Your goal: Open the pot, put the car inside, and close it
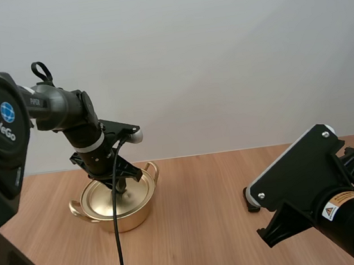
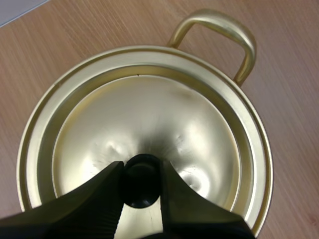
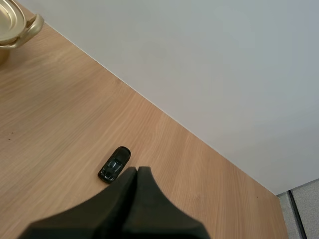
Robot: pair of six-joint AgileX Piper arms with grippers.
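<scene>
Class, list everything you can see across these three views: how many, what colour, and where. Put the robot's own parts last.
gold metal pot: one, gold, on the table.
gold domed lid: one, gold, seated on the pot.
round black knob: one, black, lid's centre.
small black toy car: one, black, on the table, apart from the pot.
light wooden table: one, brown, under everything.
left end effector: one, black, pinching the knob.
right end effector: one, black, shut, tips beside the car.
</scene>
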